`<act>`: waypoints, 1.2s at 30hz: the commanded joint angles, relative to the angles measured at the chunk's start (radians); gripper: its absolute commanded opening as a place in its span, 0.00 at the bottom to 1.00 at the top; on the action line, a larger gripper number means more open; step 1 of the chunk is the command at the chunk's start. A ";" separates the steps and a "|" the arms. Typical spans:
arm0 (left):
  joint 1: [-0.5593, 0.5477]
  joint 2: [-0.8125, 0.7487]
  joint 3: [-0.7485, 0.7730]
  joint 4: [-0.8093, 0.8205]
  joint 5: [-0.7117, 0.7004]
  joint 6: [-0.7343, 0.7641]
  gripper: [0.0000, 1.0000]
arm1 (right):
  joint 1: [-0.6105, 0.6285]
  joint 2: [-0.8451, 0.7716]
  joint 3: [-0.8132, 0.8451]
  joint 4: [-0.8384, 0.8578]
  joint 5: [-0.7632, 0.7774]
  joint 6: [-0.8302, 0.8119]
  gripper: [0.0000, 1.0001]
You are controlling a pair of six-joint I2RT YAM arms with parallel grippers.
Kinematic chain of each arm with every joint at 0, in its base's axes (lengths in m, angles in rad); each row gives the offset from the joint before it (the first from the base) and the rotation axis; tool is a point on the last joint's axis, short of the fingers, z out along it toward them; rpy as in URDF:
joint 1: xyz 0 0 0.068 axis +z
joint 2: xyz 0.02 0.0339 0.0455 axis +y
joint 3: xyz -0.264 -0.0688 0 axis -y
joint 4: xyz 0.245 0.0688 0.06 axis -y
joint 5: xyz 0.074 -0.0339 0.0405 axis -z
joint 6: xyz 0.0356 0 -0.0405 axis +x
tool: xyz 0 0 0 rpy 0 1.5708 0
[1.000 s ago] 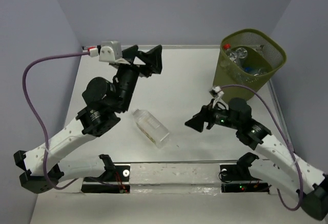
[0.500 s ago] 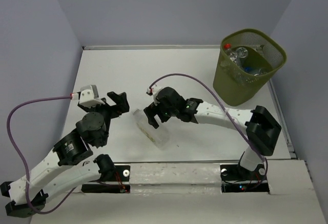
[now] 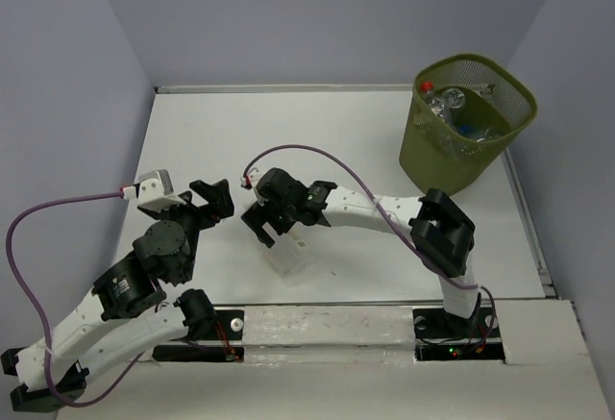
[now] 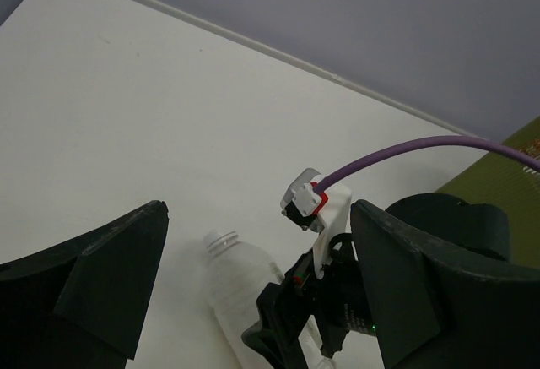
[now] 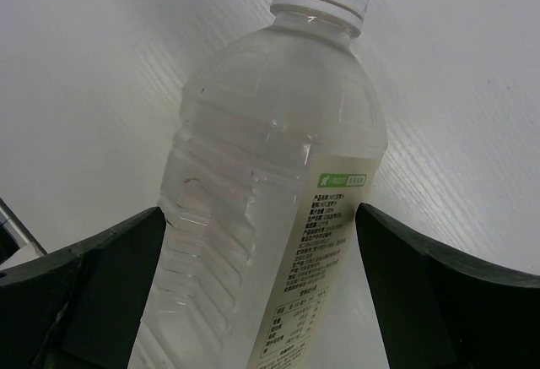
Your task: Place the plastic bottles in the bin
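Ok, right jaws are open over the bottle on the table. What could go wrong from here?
1. The bottle lies on its side; the right jaws straddle its wide body, so it may squirt out as they close.
2. The left jaws are open much higher than the right ones; if they come down, the two could collide.
3. The bin sits far to the right; a weak grip may drop the bottle on the way.

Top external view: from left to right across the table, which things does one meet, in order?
The left gripper, jaws open → right gripper, jaws either side of the bottle → the bin.
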 commanded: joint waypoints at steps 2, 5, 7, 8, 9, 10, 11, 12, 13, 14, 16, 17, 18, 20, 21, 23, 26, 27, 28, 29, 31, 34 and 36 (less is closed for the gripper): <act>0.005 -0.021 -0.004 0.031 -0.017 0.015 0.99 | 0.003 -0.039 0.031 -0.094 0.085 0.018 1.00; 0.004 -0.022 -0.007 0.035 -0.009 0.019 0.99 | 0.003 -0.086 0.032 -0.096 0.099 0.021 1.00; 0.004 -0.022 -0.007 0.035 -0.009 0.021 0.99 | 0.003 -0.088 0.034 -0.096 0.084 0.019 1.00; 0.005 -0.025 -0.006 0.035 -0.009 0.021 0.99 | 0.003 -0.073 0.036 -0.102 0.070 0.018 1.00; 0.004 -0.027 -0.007 0.035 -0.009 0.021 0.99 | 0.003 -0.059 0.037 -0.106 0.065 0.021 1.00; 0.005 -0.031 -0.009 0.035 -0.009 0.019 0.99 | 0.003 -0.045 0.039 -0.111 0.061 0.030 1.00; 0.005 -0.036 -0.009 0.034 -0.011 0.019 0.99 | 0.003 -0.024 0.033 -0.112 0.042 0.033 1.00; 0.005 -0.039 -0.010 0.034 -0.011 0.018 0.99 | 0.003 -0.016 0.029 -0.112 0.036 0.045 1.00; 0.004 -0.042 -0.010 0.034 -0.011 0.018 0.99 | 0.003 -0.008 0.026 -0.111 0.034 0.051 1.00; 0.004 -0.047 -0.010 0.035 -0.011 0.016 0.99 | 0.003 -0.002 0.023 -0.112 0.039 0.056 1.00; 0.005 -0.051 -0.010 0.038 -0.007 0.018 0.99 | 0.014 0.007 0.029 -0.114 0.114 0.068 1.00; 0.005 -0.051 -0.012 0.038 -0.009 0.019 0.99 | 0.029 0.010 0.035 -0.120 0.166 0.070 1.00; 0.005 -0.050 -0.012 0.040 -0.007 0.019 0.99 | 0.043 0.018 0.054 -0.123 0.186 0.073 1.00; 0.005 -0.048 -0.012 0.038 -0.006 0.018 0.99 | 0.055 0.032 0.068 -0.129 0.208 0.087 1.00; 0.005 -0.048 -0.012 0.038 -0.006 0.019 0.99 | 0.055 0.041 0.074 -0.131 0.208 0.091 1.00; 0.005 -0.050 -0.010 0.038 -0.006 0.019 0.99 | 0.066 0.068 0.088 -0.142 0.217 0.096 1.00; 0.005 -0.057 -0.012 0.040 -0.003 0.019 0.99 | 0.066 0.079 0.077 -0.149 0.241 0.105 1.00; 0.004 -0.060 -0.010 0.040 -0.003 0.019 0.99 | 0.066 0.076 0.074 -0.148 0.275 0.105 1.00; 0.004 -0.062 -0.012 0.040 -0.001 0.019 0.99 | 0.066 0.075 0.074 -0.148 0.293 0.105 0.95; 0.004 -0.064 -0.010 0.041 0.000 0.019 0.99 | 0.066 0.063 0.072 -0.149 0.324 0.105 0.91; 0.004 -0.065 -0.012 0.043 0.003 0.019 0.99 | 0.066 0.038 0.074 -0.148 0.352 0.105 0.78; 0.005 -0.065 -0.012 0.046 0.006 0.021 0.99 | 0.066 -0.054 0.072 -0.134 0.390 0.085 0.64; 0.004 -0.070 -0.013 0.052 0.017 0.027 0.99 | 0.037 -0.120 0.069 -0.117 0.412 0.070 0.60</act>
